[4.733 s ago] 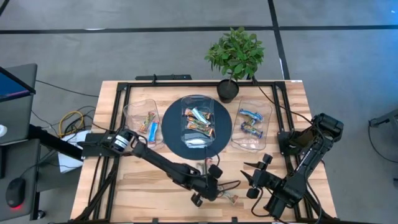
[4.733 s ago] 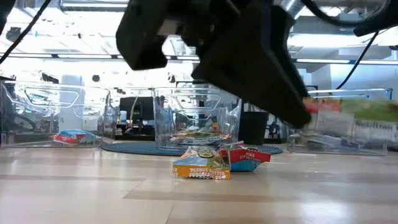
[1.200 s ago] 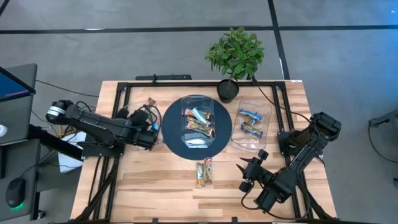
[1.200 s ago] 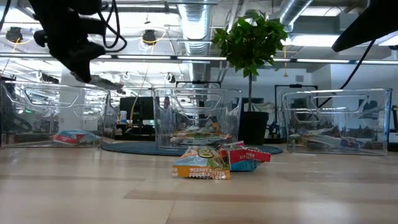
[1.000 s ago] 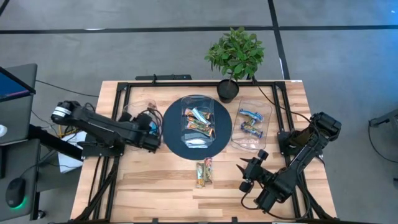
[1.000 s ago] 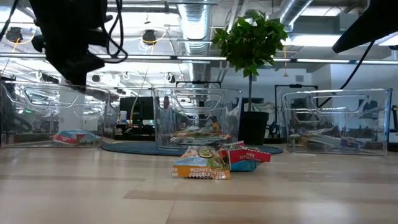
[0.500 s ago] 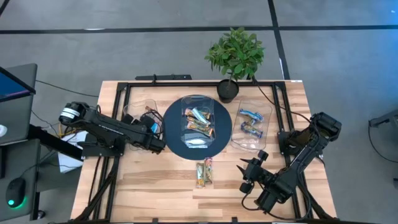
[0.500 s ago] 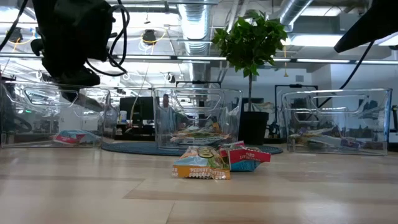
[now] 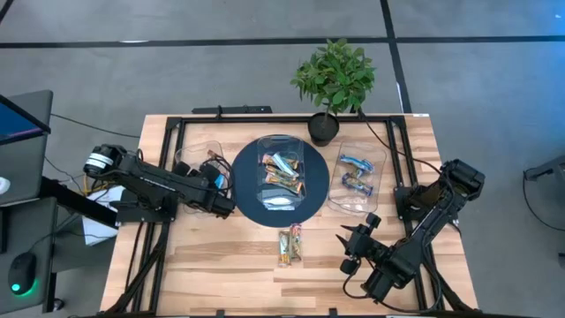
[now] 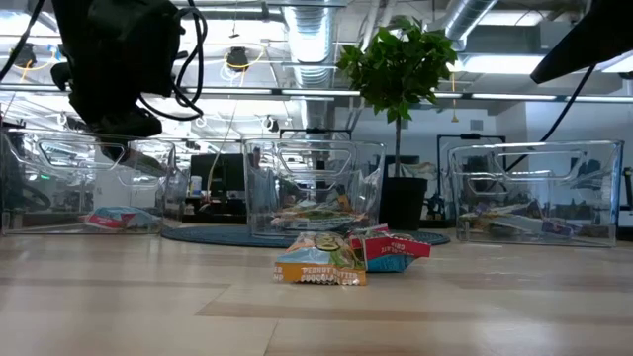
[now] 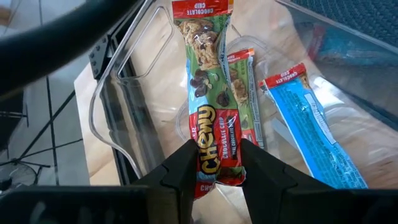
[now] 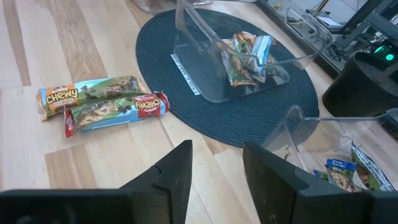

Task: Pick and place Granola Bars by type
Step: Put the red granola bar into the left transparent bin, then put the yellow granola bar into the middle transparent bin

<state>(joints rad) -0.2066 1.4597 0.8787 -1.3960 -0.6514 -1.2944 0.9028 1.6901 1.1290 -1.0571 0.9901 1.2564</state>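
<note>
The left gripper (image 11: 214, 171) pinches a Chewy chocolate chip bar (image 11: 211, 99) above the clear left tub (image 9: 201, 163), at the middle left of the high view, where more bars (image 11: 311, 124) lie. The right gripper (image 9: 357, 247) waits at the lower right, jaws spread and empty. Two bars (image 9: 290, 245) lie on the table (image 9: 221, 256) below the round dark mat (image 9: 247, 199).

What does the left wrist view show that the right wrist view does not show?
Only the left wrist view shows the left claw shut on a red-and-green Chewy chocolate chip bar over the clear plastic left tub, where a blue wrapped bar lies.

Only the right wrist view shows two Chewy bars lying on the wooden table, the round dark woven mat and the open right claw.

Both show clear tubs holding wrapped bars.
</note>
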